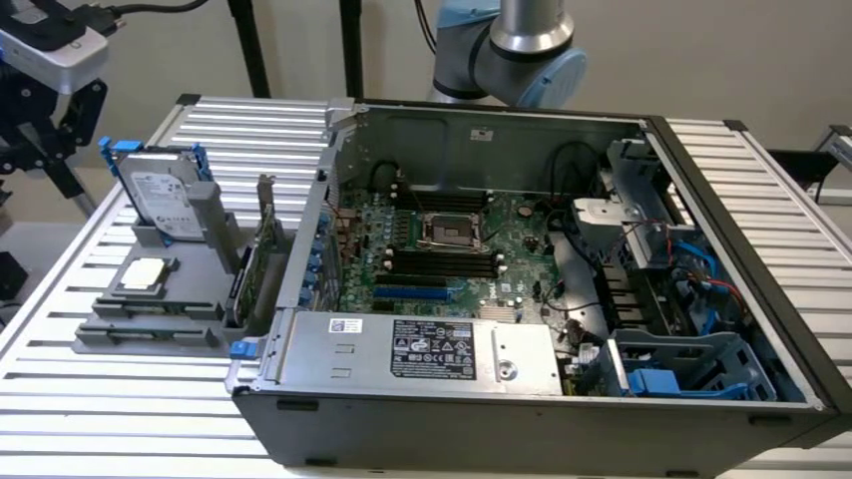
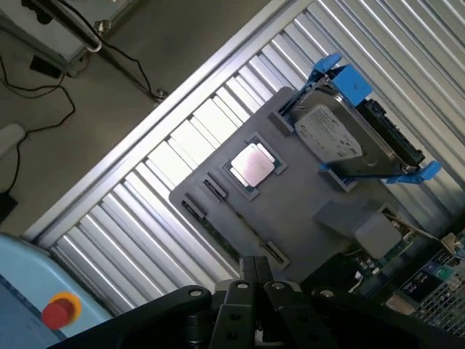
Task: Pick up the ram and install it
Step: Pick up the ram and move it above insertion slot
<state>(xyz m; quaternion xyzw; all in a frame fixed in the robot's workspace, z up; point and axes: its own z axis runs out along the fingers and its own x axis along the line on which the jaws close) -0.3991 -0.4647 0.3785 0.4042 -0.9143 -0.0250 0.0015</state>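
Note:
The ram (image 2: 231, 227) is a thin stick standing on edge in the grey holder (image 2: 305, 196), between two small clips; in the exterior view the ram (image 1: 150, 308) runs along the holder's (image 1: 147, 334) front part. My gripper (image 2: 254, 280) hangs high above the holder, well apart from the ram, with its black fingers (image 2: 245, 273) pressed together and nothing between them. In the exterior view the gripper (image 1: 43, 140) sits at the upper left under a grey camera. The open computer case (image 1: 745, 200) shows the motherboard's black memory slots (image 1: 440, 263).
On the holder also stand a silver hard drive in a blue frame (image 2: 349, 134), a square processor (image 2: 252, 166) and an upright card with a metal bracket (image 1: 263, 249). The table is ribbed aluminium (image 1: 80, 399). A red button (image 2: 59, 309) sits on a blue box beside the table.

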